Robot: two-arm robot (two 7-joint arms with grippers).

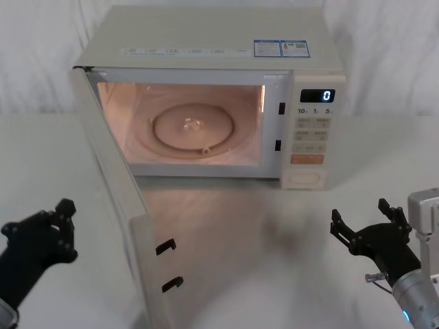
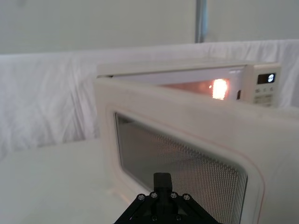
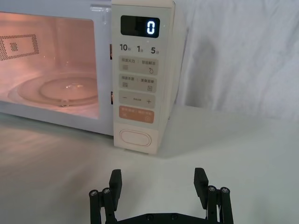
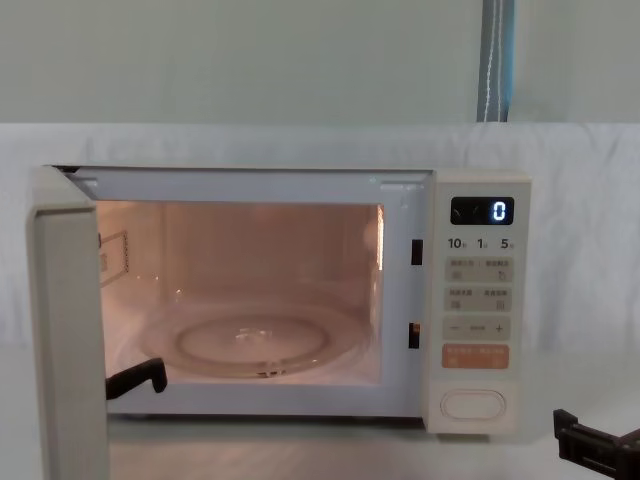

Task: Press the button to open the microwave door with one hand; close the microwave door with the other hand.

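Both hands clear: right hand spread wide, short of button; left hand closed, outside swung-open microwave door.

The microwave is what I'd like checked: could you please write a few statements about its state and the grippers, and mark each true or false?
1. The microwave door is swung wide open. True.
2. The display on the microwave shows a 5. False: it shows a 0.
3. The right gripper is pressing the button. False: it hovers short of the panel with its fingers open, clear of the button.
4. The cavity is lit and the glass turntable is bare. True.
5. The left gripper holds the door's edge. False: it sits low to the door's left, not touching it.
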